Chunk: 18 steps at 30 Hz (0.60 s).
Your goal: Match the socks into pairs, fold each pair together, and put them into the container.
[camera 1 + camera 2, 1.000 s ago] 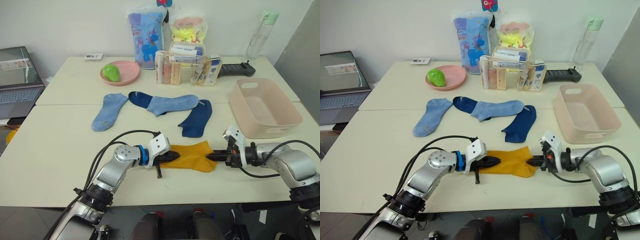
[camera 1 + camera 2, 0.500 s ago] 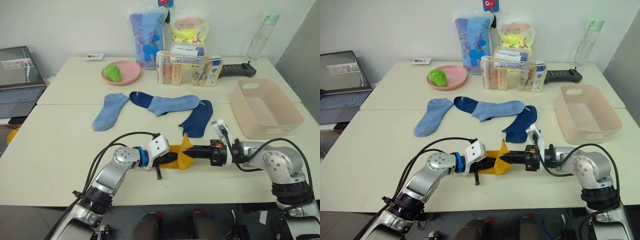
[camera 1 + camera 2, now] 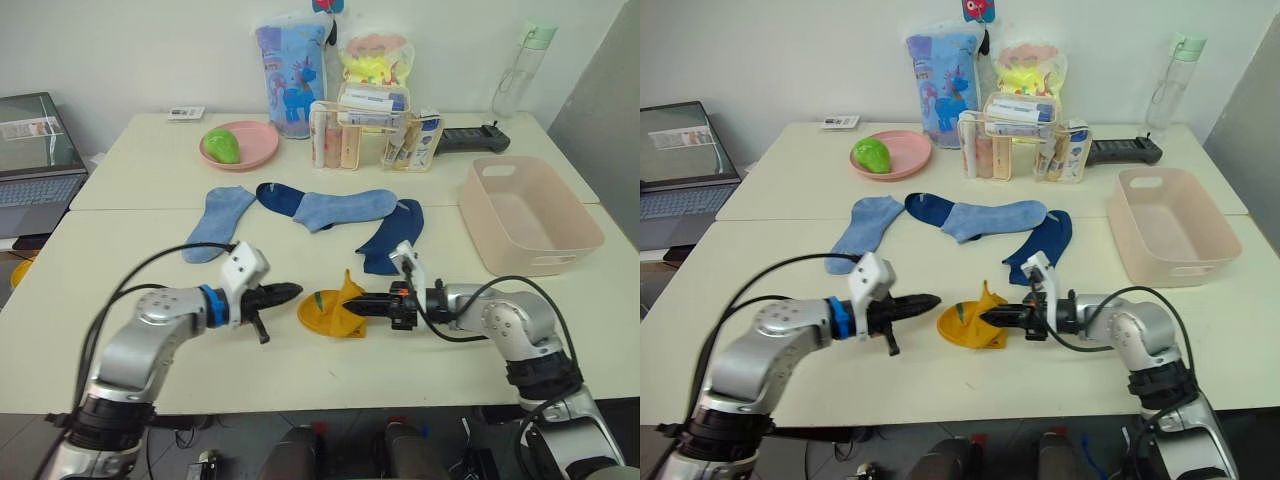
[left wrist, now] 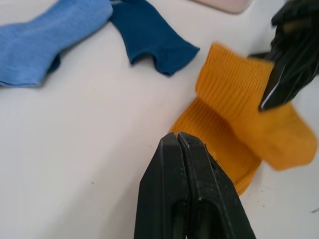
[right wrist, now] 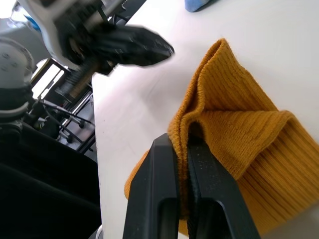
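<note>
The mustard-yellow pair (image 3: pixel 325 315) lies folded over itself near the table's front edge. My right gripper (image 3: pixel 352 306) is shut on its raised fold, and the knit is pinched between the fingers in the right wrist view (image 5: pixel 177 144). My left gripper (image 3: pixel 295 290) is shut on nothing and sits a short gap to the left of the yellow socks (image 4: pixel 234 129). Further back lie two light blue socks (image 3: pixel 215 222) (image 3: pixel 345 207) and two navy socks (image 3: pixel 280 196) (image 3: pixel 392 238), each partly overlapping its neighbour. The pale pink container (image 3: pixel 545 262) stands at the right, with nothing in it.
At the back stand a pink plate (image 3: pixel 255 155) with a green object, a clear organiser (image 3: pixel 375 135), two printed bags, a bottle (image 3: pixel 515 70) and a black device (image 3: pixel 470 138). A laptop (image 3: pixel 35 150) sits at the far left.
My left gripper has let go of the yellow pair and drawn back to the left. My right gripper carried the other end leftward over the pair, folding it.
</note>
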Tool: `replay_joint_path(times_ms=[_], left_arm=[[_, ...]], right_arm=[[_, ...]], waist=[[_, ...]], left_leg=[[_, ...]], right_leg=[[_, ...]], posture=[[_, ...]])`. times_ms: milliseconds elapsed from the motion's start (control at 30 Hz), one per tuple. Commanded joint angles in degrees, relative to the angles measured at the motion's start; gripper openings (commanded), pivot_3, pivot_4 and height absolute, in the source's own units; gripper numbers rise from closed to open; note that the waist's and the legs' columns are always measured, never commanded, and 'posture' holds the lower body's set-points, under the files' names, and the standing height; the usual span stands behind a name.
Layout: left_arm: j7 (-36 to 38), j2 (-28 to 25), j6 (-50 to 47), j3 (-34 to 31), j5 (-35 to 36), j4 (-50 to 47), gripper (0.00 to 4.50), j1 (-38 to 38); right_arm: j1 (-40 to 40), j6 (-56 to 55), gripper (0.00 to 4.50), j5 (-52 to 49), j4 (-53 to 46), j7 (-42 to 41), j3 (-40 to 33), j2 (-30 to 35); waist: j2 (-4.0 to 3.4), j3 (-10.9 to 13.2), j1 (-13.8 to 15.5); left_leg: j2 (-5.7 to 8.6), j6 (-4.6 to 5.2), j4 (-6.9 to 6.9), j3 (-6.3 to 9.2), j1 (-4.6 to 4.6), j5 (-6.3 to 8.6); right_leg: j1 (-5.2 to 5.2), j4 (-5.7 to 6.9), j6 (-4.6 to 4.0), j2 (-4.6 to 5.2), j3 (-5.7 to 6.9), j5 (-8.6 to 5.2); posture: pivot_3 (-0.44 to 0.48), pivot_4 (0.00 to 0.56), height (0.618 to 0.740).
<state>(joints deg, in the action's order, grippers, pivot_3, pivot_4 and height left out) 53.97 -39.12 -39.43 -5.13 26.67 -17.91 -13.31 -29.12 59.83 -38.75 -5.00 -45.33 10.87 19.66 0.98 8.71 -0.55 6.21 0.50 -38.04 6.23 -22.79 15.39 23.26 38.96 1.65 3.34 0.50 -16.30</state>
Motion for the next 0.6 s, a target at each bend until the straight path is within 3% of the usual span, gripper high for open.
replay_joint_path(times_ms=[33, 400, 433, 600], left_arm=[[0.18, -1.32, -0.38, -1.32, 1.81, -1.83, 0.00, 0.93], [-1.74, 1.76, 3.59, 3.47, 0.61, -0.41, 0.00, -3.97], [-1.81, 2.34, 3.75, 3.76, 0.99, -0.36, 0.00, -4.76], [-0.02, 1.89, 5.89, 7.83, -1.39, 0.19, 0.00, -4.50]], right_arm=[[-1.12, -1.26, 0.58, 0.87, 0.16, 0.00, -0.10, -0.42], [-0.87, 1.19, 4.28, -0.97, -2.88, -2.32, -0.66, 1.42], [-0.98, 1.86, 4.48, -1.81, -3.50, -2.28, -1.61, 1.56], [-1.26, 5.17, 4.48, -4.93, -5.92, -0.17, -7.56, 4.29]], waist=[[0.00, 0.00, 0.08], [-0.01, 0.01, 0.20], [-0.01, 0.01, 0.21], [0.00, 0.02, 0.25]], left_leg=[[0.00, 0.00, 0.00, -0.01, 0.00, 0.00], [0.01, 0.00, 0.01, -0.02, 0.00, 0.00], [0.00, -0.01, 0.01, -0.01, 0.00, 0.00], [0.02, 0.00, 0.00, -0.03, -0.02, 0.00]], right_leg=[[-0.01, 0.00, 0.00, 0.00, 0.00, 0.00], [0.00, -0.01, 0.00, 0.01, -0.02, 0.00], [0.00, -0.01, 0.00, 0.00, -0.01, 0.00], [-0.02, -0.03, 0.00, 0.01, -0.03, 0.00]], posture=[[0.000, 0.150, 0.740], [0.000, 0.150, 0.740], [0.000, 0.150, 0.740], [0.000, 0.150, 0.740]])
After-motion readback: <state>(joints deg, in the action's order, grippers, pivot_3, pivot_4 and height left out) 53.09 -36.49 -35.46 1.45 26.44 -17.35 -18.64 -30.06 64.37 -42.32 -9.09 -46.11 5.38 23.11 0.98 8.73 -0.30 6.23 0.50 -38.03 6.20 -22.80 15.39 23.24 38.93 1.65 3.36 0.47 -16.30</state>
